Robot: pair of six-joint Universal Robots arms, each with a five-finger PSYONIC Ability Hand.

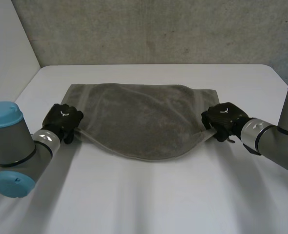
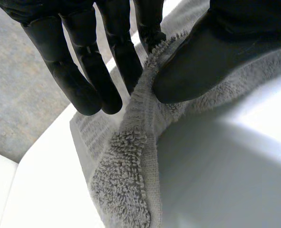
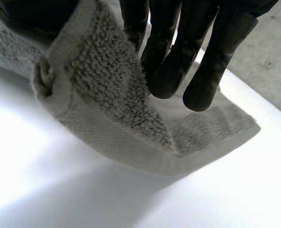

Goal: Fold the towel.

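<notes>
A grey towel (image 1: 144,119) lies across the middle of the white table (image 1: 153,204), its near edge lifted and sagging in a curve between my two hands. My left hand (image 1: 62,122) pinches the towel's near left corner (image 2: 145,95) between thumb and fingers (image 2: 88,90). At the near right corner, my right hand (image 1: 225,118) holds the terry cloth (image 3: 107,80) against its thumb, fingers (image 3: 169,71) pressed on the fabric. Both corners are raised off the table, and the far edge rests flat.
A grey concrete wall (image 1: 158,29) stands behind the table's far edge. A white panel (image 1: 7,48) rises at the left. Bare tabletop stretches in front of the towel and beyond its far edge.
</notes>
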